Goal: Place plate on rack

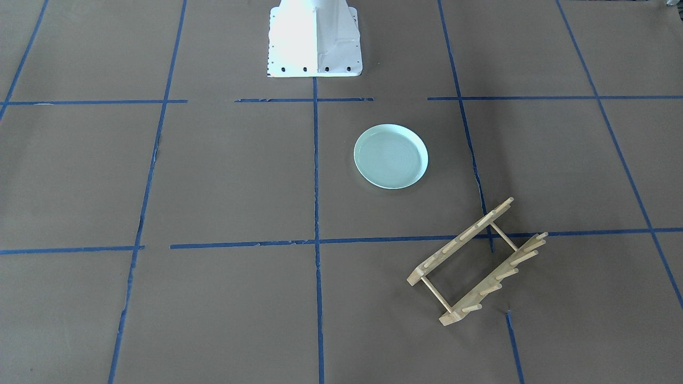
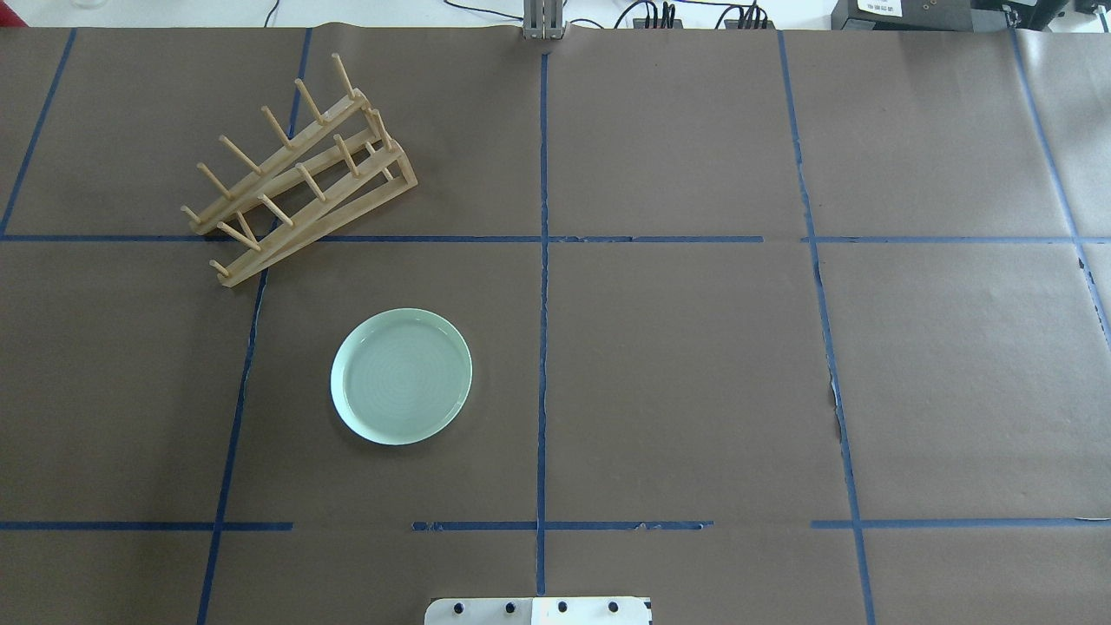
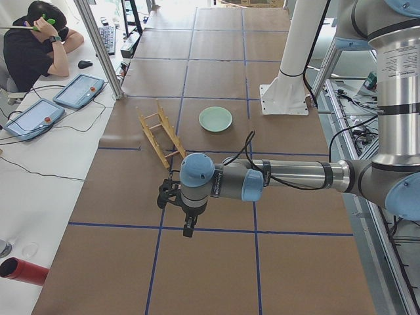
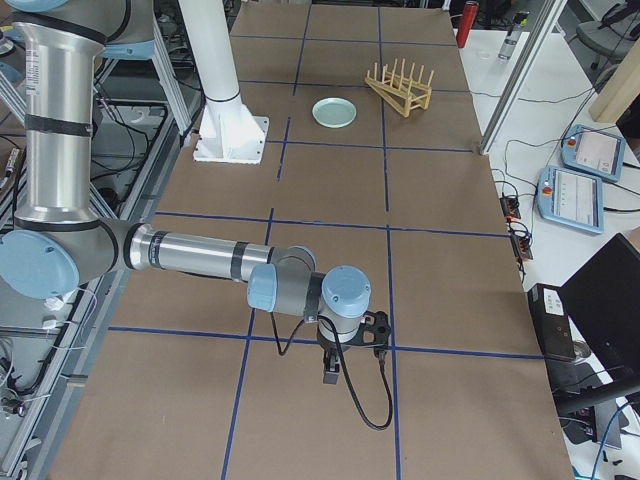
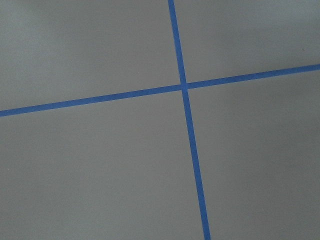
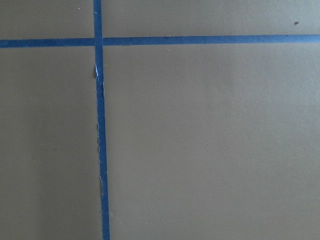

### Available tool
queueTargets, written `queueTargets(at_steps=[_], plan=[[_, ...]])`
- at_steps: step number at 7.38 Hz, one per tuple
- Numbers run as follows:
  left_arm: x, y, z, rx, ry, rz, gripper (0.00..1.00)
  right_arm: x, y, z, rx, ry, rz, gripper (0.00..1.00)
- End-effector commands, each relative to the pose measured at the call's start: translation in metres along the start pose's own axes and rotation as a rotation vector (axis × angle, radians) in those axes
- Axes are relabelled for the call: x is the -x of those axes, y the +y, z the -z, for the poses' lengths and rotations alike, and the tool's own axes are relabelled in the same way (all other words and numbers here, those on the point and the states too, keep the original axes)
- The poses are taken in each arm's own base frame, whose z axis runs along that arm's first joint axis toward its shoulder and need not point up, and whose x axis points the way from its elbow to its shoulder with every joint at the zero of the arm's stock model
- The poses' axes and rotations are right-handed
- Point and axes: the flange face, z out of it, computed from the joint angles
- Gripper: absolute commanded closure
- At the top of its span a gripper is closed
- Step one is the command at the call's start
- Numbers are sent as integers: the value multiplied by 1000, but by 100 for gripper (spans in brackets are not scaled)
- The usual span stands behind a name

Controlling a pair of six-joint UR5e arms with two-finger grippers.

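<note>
The pale mint-green plate (image 1: 391, 156) lies flat on the brown table, also seen from overhead (image 2: 401, 377) and in the side views (image 3: 215, 119) (image 4: 334, 112). The light-wood rack (image 1: 476, 261) sits apart from it, farther from the robot on its left side (image 2: 295, 169) (image 3: 161, 134) (image 4: 398, 88), with nothing in it. My left gripper (image 3: 188, 226) hangs above the table far from both, at the near end of the left view. My right gripper (image 4: 330, 375) hangs at the opposite end. I cannot tell whether either is open or shut. Both wrist views show only table.
The white robot pedestal (image 1: 315, 40) stands at the table's edge (image 2: 538, 610). Blue tape lines (image 5: 182, 85) grid the brown paper. An operator (image 3: 33, 46) sits beside pendants (image 3: 29, 118) on the side bench, and a red cylinder (image 3: 23, 270) lies there.
</note>
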Motion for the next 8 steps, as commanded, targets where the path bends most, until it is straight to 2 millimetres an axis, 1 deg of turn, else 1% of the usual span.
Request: queueTargets(at_steps=[1,3,4,5,6,7,8], plan=[[-5,-6,6,-14,-5,-16,0,0,0,0,-1,0,-2,0],[0,-7,-1,-4,3,-6,0,-1,0,0,0,0,-1,0],[-11,-20,10,-28,10,-30,0,-1,0,0,0,0,-1,0],[-17,-28,12,-33,6,-44,0,0,0,-1,1,0,0,0],[-29,-32,12,-33,4,-61,0,0,0,-1,1,0,0,0],[-49,-37,22,-53,11,-50,0,0,0,-1,1,0,0,0],[-86,-46,25,-59,31,-110,0,0,0,0,-1,0,0,0]])
